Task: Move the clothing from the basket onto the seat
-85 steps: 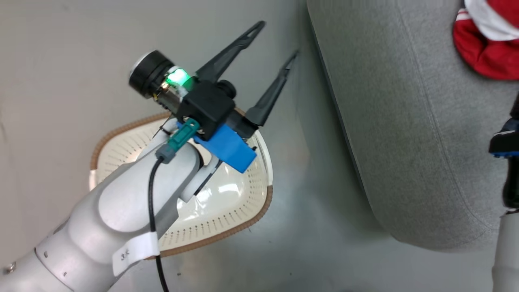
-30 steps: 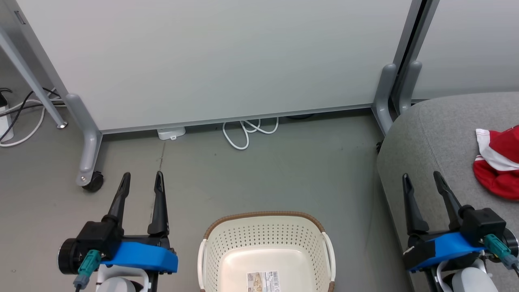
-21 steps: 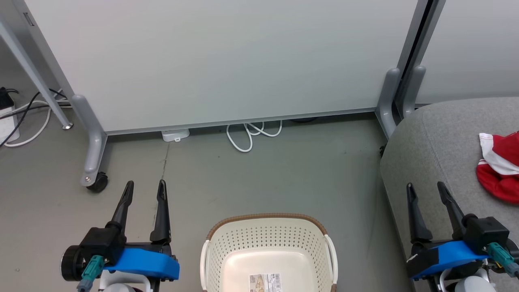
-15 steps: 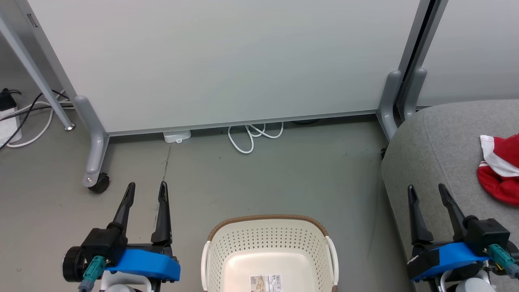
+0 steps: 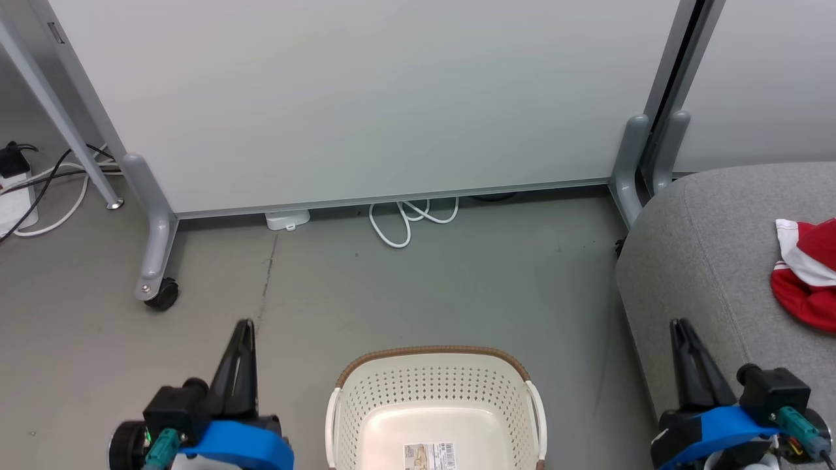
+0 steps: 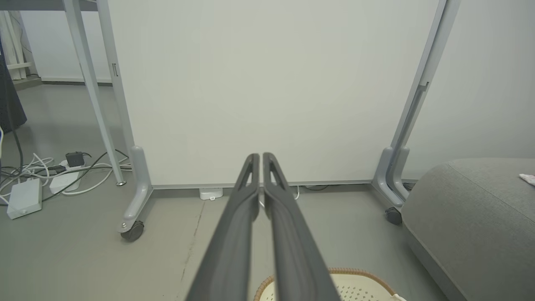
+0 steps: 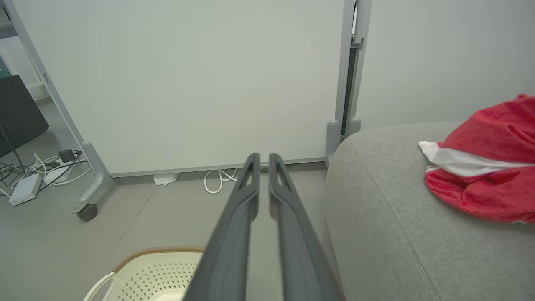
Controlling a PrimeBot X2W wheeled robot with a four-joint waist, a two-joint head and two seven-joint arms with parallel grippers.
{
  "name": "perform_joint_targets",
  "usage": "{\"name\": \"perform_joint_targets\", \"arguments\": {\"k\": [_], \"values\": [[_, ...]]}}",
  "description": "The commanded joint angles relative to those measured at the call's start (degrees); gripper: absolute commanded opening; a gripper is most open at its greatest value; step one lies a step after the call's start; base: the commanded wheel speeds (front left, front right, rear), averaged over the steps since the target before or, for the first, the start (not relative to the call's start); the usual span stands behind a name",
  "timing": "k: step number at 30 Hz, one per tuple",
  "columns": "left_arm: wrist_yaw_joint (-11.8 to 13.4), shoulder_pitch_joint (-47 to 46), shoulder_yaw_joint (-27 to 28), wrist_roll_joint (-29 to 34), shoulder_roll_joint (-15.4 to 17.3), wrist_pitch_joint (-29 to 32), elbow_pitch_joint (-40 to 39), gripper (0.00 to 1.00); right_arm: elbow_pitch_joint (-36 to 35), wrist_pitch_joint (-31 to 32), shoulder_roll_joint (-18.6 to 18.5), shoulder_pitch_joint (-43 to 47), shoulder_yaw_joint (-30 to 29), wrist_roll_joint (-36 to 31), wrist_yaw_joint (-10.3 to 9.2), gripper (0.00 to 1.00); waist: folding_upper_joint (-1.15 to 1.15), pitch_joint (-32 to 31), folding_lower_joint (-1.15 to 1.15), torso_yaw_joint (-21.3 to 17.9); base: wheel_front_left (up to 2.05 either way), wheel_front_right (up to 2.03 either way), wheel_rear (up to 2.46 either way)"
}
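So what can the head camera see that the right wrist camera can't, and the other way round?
Head view adds: the barcode sticker inside the basket, and the left gripper, fingers together, left of the basket.
Right wrist view adds: a big dark object at its far left edge.
Both share: the cream basket, the grey seat, the red-and-white clothing lying on the seat, the looped white cable by the wall panel, and the right gripper, fingers together.

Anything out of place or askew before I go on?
Nothing stands out. The basket sits upright on the floor, empty as far as shows; the clothing lies bunched on the seat. The left gripper and right gripper are shut, holding nothing.
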Motion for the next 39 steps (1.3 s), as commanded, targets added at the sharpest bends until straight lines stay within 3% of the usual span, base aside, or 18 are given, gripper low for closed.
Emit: {"name": "perform_joint_targets", "arguments": {"k": [1,19,39], "values": [[0.00,0.15,0.01,-0.18,0.00,0.04,0.13,0.00,0.18,0.09,0.02,0.02,-0.05,0.16,0.00,0.00,0.00,0.00,0.00,0.00,0.00,0.00,0.00],[-0.08,-0.35,1.81,-19.97,0.41,4.62,-0.31,0.00,-0.89,5.19,0.00,-0.14,-0.29,20.42,0.00,0.00,0.00,0.04,0.00,-0.56,0.00,0.00,0.00],[-0.16,-1.25,3.62,-37.47,0.63,8.84,-1.16,0.00,-2.41,9.65,-0.11,-0.47,-0.43,38.56,0.00,0.00,0.00,0.09,0.00,-1.17,0.00,0.00,0.00]]}}
